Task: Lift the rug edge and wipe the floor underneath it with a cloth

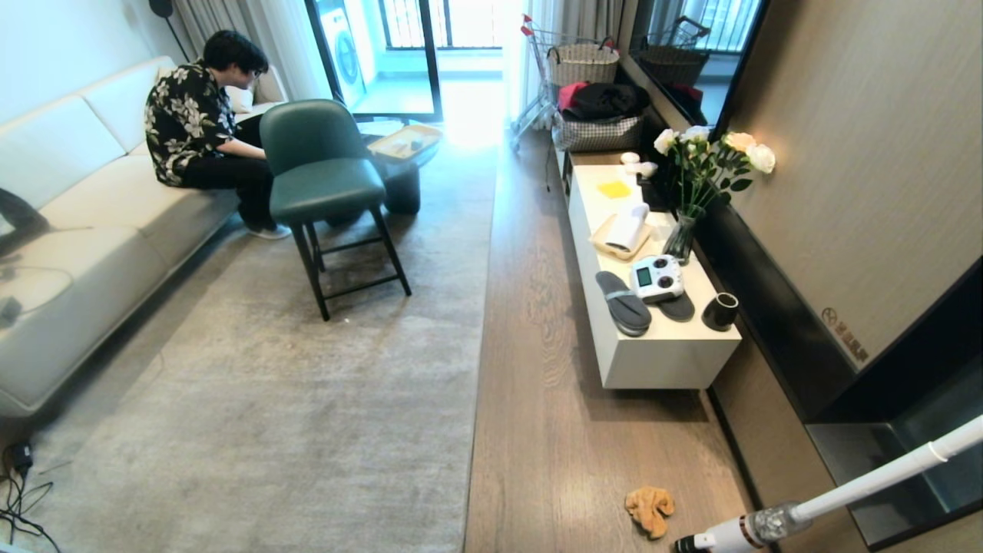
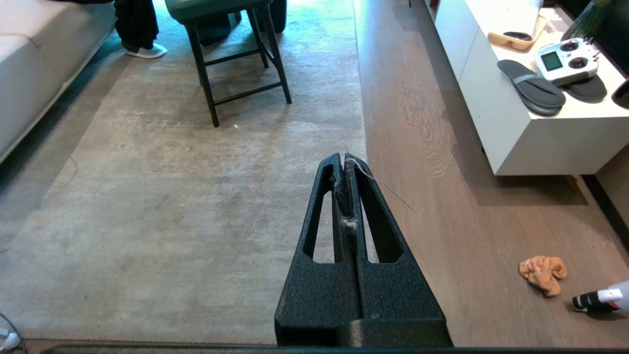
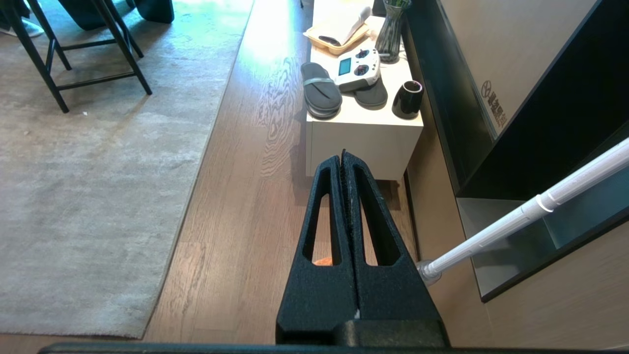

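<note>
Left tool (image 2: 346,162), right tool (image 3: 342,158): both pressed together, empty, held above floor (image 1: 537,369). Cloth (image 1: 650,510) crumpled on floor beside vacuum wand (image 1: 868,484); rug edge (image 1: 478,369) flat. Risk: wand snagged while cloth is fetched.

Small logo w/ unreadable characters on beige wall panel (image 1: 845,332); no legible text.
</note>
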